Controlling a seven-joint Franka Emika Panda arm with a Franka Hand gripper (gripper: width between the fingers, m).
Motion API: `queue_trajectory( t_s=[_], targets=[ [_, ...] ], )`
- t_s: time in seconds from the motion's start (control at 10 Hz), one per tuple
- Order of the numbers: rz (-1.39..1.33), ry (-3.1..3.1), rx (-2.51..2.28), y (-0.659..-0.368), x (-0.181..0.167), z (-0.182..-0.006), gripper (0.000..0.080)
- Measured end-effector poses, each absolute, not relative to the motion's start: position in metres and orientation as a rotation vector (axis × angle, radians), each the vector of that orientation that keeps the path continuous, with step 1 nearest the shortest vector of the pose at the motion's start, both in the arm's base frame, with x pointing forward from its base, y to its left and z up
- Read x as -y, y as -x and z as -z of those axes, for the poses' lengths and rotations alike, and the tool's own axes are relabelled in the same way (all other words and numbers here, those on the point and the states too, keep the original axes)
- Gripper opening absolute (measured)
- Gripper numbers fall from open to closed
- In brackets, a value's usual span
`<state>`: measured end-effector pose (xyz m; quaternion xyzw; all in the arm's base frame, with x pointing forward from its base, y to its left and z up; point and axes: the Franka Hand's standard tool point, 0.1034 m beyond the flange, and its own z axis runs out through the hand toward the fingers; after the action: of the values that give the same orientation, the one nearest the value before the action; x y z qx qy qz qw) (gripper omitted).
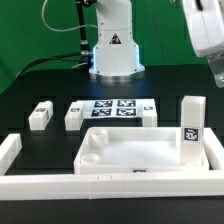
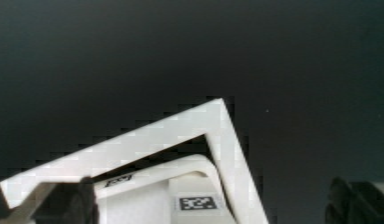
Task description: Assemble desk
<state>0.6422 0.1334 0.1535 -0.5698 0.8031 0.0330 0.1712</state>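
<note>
The desk's white tray-like tabletop (image 1: 130, 150) lies inside the border bars. One square leg (image 1: 191, 120) stands upright at its corner on the exterior view's right, with its tag facing the camera. Two more legs (image 1: 40, 115) (image 1: 75, 117) lie loose behind the tabletop, and a further white block (image 1: 148, 112) lies beside the marker board. My gripper (image 1: 213, 68) hangs well above the upright leg, open and holding nothing. In the wrist view its dark fingers (image 2: 50, 205) stand wide apart. Far below them I see the tagged leg (image 2: 203, 203) and the tabletop's corner rim (image 2: 171, 130).
The marker board (image 1: 113, 108) lies flat behind the tabletop. Long white border bars run along the left (image 1: 10, 150), front (image 1: 100, 186) and right (image 1: 215, 150). The robot's base (image 1: 113, 50) stands at the back, with cables trailing to the exterior view's left.
</note>
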Motion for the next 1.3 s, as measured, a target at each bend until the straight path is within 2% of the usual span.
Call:
queue_trajectory(
  t_s=[0.5,1.0,1.3],
  targets=[
    [-0.089,1.661,-2.254,-0.639,-0.134,-0.151,0.0648],
    [-0.068,2.05,-1.983,-0.583,-0.136,-0.136,0.0648],
    [-0.024,2.239,-1.768,-0.583,-0.137,-0.136,0.0648]
  ],
)
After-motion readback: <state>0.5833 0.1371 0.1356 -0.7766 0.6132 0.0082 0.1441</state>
